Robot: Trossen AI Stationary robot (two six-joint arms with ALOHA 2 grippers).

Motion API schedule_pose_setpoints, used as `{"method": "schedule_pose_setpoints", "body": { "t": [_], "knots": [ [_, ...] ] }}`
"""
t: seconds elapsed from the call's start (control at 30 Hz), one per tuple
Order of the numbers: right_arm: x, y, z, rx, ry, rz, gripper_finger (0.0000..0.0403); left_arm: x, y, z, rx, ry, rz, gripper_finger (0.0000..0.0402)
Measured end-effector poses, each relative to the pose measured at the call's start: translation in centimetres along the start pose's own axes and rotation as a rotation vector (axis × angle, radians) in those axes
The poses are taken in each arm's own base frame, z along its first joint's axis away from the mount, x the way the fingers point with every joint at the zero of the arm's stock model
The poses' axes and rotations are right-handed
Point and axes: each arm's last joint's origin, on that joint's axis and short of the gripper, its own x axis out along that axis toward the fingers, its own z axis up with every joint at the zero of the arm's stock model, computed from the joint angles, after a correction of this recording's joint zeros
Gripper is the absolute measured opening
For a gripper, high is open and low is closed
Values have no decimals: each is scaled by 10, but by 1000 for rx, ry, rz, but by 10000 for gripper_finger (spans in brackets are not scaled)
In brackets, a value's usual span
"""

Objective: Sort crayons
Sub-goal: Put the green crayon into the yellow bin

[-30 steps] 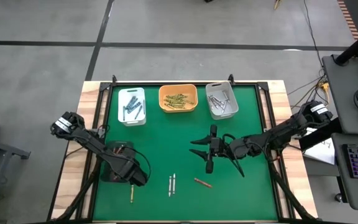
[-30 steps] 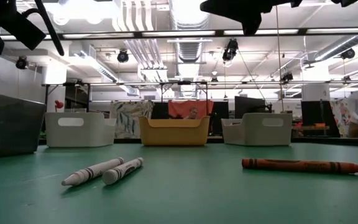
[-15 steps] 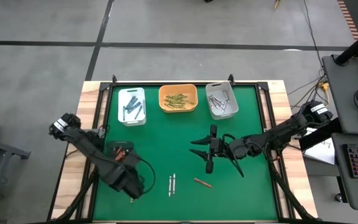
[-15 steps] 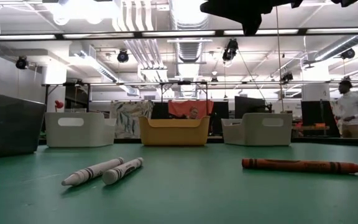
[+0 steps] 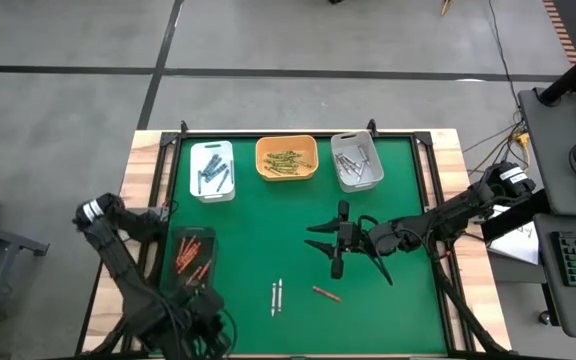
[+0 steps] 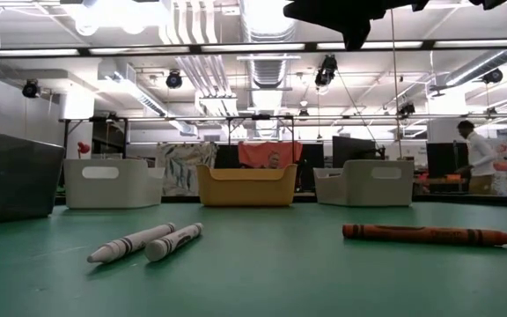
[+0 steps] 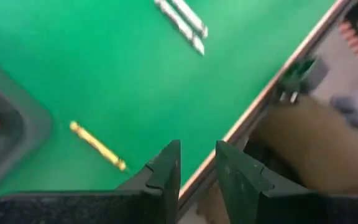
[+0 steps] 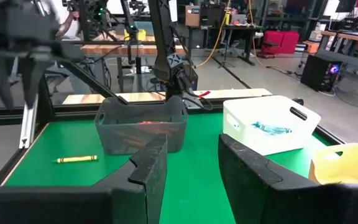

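Note:
Two grey-white crayons (image 5: 276, 297) lie side by side on the green mat, also in the low view (image 6: 148, 240). A red-orange crayon (image 5: 326, 293) lies to their right (image 6: 429, 234). A yellow crayon (image 7: 97, 145) lies near the near left edge; my left arm hides it from above. A dark tray (image 5: 190, 258) holds red crayons. My left gripper (image 5: 206, 318) hangs over the near edge, slightly open and empty (image 7: 197, 155). My right gripper (image 5: 334, 245) hovers mid-table, open and empty (image 8: 191, 155).
Three trays stand along the far edge: a white one (image 5: 212, 170) with dark blue-grey crayons, an orange one (image 5: 287, 158) with yellow-olive crayons, a grey-white one (image 5: 357, 162) with grey crayons. A person (image 6: 475, 154) walks in the room behind.
My left gripper has swung from over the dark tray toward the table's near edge, uncovering the tray and its red crayons. The crayons on the mat have stayed put.

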Motion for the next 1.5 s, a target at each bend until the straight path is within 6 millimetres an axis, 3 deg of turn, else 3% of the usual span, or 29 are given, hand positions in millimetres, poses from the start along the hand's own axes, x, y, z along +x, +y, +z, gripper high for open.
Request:
{"method": "schedule_pose_setpoints", "body": {
  "t": [0.2,0.47,1.0,1.5],
  "knots": [
    [0,0,0,4,0,1,137,21,-3,-43,-29,171,88,83],
    [0,0,0,7,-1,1,137,48,-1,-78,-205,145,187,84],
    [-1,1,0,37,6,6,137,95,6,-92,-33,-25,289,178],
    [0,1,-3,27,26,11,135,116,13,-96,-59,-118,371,185]
  ]
}}
